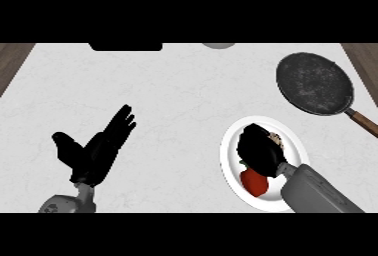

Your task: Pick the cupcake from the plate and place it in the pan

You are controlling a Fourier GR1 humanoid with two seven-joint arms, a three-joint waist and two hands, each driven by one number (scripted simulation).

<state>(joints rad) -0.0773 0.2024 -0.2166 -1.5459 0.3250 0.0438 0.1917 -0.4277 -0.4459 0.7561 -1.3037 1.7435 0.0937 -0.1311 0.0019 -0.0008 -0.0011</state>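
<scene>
Cupcake [275, 137] is on the white plate [230, 150], mostly hidden under my right hand [260, 149], whose fingers curl round it. I'm at the grab step; next comes lifting toward the pan [315, 84]. Left hand [96, 150] rests, fingers straight.

White marbled counter [184, 100], faint grey veining, fills most of the view. Brown wood surface [15, 60] borders it at the left far corner, and again at the right far corner. Black object [125, 46] at the far edge, left of centre, cut off by the view. Pale round object [219, 45] at the far edge, right of centre, partly visible. Red item [255, 182] near the right lower area, identity unclear.
</scene>
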